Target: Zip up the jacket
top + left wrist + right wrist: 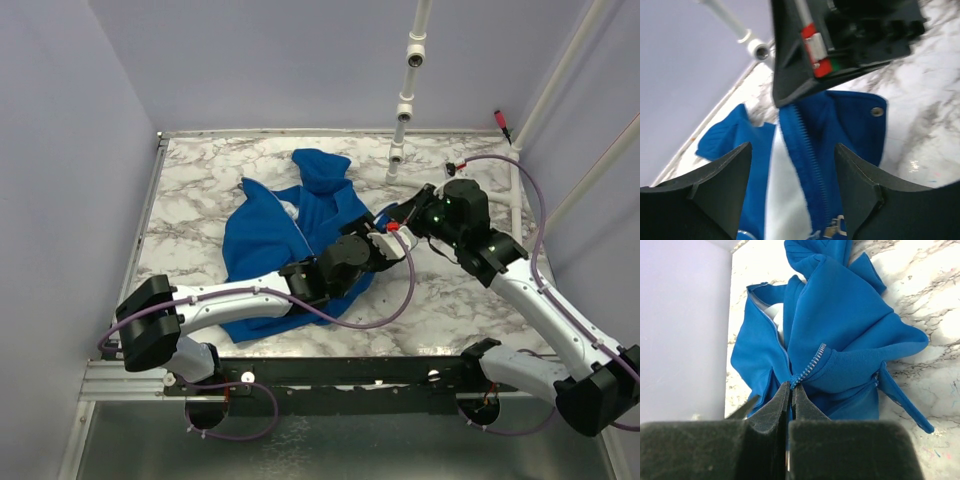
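The royal-blue jacket (262, 240) lies crumpled on the marble table (200, 170), hood toward the back. My right gripper (791, 386) is shut on the end of the jacket's zipper edge (812, 362) and holds it up off the table. In the top view the right gripper (397, 217) is at the jacket's right side. My left gripper (792, 147) is open and hovers over the zipper teeth (807, 150), beside the white lining (782, 195). A metal zipper pull (832, 230) shows low between its fingers. In the top view the left gripper (385, 240) sits close under the right one.
A white jointed pipe (405, 100) stands at the back of the table. Lilac walls close in the left, back and right. A black rail (350, 372) runs along the near edge. A red-tipped clip (500, 122) hangs at the back right.
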Controlling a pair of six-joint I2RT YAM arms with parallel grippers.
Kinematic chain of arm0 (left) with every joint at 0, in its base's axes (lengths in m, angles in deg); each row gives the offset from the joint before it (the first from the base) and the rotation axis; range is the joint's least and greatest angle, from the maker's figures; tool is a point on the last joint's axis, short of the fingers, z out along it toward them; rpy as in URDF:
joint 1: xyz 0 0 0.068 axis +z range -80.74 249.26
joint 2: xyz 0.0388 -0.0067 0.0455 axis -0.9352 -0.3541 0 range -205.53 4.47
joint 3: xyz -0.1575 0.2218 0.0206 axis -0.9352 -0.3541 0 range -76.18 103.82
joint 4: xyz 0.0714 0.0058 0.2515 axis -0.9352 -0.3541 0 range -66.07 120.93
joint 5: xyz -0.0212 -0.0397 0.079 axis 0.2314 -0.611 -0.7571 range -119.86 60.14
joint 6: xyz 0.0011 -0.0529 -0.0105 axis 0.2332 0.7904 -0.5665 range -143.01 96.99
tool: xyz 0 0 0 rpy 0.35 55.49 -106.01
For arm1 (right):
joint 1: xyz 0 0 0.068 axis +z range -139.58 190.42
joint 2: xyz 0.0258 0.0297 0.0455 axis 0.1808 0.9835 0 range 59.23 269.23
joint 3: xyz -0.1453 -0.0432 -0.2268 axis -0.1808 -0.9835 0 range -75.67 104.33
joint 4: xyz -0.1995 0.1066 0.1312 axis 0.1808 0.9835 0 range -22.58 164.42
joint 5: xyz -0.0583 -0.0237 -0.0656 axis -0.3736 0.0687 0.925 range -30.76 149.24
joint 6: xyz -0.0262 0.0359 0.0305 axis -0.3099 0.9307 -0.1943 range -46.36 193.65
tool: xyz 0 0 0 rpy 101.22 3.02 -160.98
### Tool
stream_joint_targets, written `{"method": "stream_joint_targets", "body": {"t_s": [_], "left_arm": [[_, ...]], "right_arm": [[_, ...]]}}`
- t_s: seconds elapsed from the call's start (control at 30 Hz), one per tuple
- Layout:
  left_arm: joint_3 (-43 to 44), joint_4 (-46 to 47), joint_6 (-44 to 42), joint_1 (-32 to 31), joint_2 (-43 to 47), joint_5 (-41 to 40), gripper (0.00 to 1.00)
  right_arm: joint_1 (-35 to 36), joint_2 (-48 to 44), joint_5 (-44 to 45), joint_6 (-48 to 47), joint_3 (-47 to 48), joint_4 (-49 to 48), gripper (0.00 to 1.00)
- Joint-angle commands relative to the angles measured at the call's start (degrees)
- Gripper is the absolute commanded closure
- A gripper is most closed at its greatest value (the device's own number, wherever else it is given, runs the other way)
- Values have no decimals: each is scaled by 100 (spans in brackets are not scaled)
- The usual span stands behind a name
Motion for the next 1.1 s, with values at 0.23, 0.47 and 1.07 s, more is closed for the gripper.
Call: {"method": "stream_joint_targets", "body": {"t_s": [0.23, 0.47, 1.07], "left_arm": [[391, -1009, 567, 634, 68, -40, 33], [742, -956, 811, 548, -83, 81, 33], [267, -633, 997, 1293, 216, -778, 41]], "right_arm": [[221, 233, 392, -236, 786, 560, 99], [583, 554, 665, -237, 1049, 552, 99], [837, 658, 1099, -316, 1297, 767, 99]]}}
